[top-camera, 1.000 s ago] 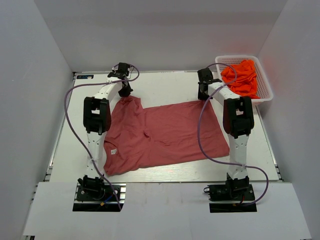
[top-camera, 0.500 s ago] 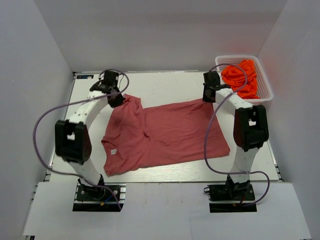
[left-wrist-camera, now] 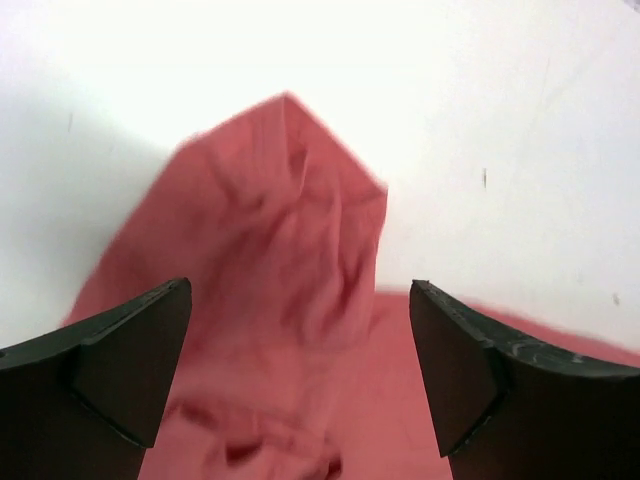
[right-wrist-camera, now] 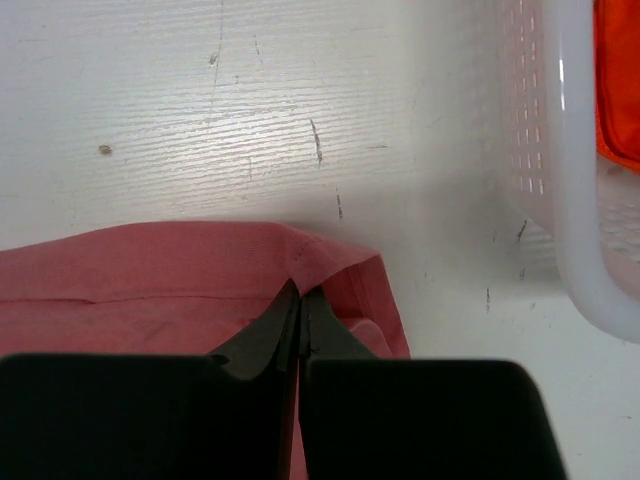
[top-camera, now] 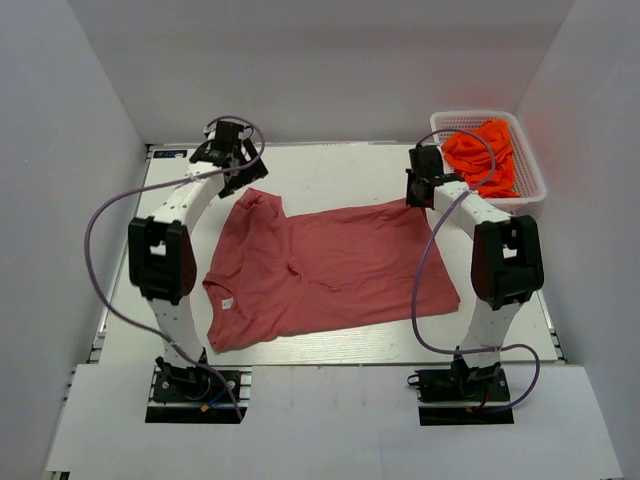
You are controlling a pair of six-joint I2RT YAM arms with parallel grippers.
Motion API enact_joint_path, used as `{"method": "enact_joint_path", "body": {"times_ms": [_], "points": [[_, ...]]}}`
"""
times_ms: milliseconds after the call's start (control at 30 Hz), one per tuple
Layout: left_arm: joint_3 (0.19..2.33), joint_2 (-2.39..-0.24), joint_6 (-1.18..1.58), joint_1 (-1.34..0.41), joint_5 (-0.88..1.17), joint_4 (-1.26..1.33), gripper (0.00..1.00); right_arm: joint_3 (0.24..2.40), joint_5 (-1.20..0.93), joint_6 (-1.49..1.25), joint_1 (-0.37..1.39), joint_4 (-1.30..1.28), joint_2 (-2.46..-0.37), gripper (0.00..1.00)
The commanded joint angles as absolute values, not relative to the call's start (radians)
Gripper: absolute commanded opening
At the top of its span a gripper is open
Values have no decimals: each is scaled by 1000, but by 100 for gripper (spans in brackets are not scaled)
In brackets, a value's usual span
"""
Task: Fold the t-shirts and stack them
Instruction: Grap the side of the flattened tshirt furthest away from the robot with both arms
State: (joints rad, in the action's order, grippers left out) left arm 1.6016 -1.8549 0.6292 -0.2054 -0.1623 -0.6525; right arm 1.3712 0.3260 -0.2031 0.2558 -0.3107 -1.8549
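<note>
A spread t-shirt lies across the middle of the table, and behind it to the right, at the far corner, a basket holds heaped t-shirts.

Overhead view: bright, even, sharp; soft shadows.
Left wrist view: table glaring white at top; t-shirt blurred.
Right wrist view: sharp, evenly lit; table scratches crisp; bottom edge dark.

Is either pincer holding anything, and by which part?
The right pincer pinches the red t-shirt by its hem at the far corner; the left pincer is open over a sleeve, holding nothing.
</note>
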Motion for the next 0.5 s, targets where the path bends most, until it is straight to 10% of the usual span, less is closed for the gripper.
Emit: {"method": "enact_joint_path", "body": {"times_ms": [0,267,400,467], "points": [[1759,-1986,565,-196,-239,-718,100,1422,321,-196,256,-282,-1876,0],[1966,-2233,491,-196,-236,-778,88,1488,322,-213,255,-324,-1940,0],[1987,-2269,482,-196,-236,-769,68,1499,325,-219,253,-333,-1963,0],[1996,-2279,482,-196,-227,-769,38,1499,328,-227,253,-333,-1971,0]]}}
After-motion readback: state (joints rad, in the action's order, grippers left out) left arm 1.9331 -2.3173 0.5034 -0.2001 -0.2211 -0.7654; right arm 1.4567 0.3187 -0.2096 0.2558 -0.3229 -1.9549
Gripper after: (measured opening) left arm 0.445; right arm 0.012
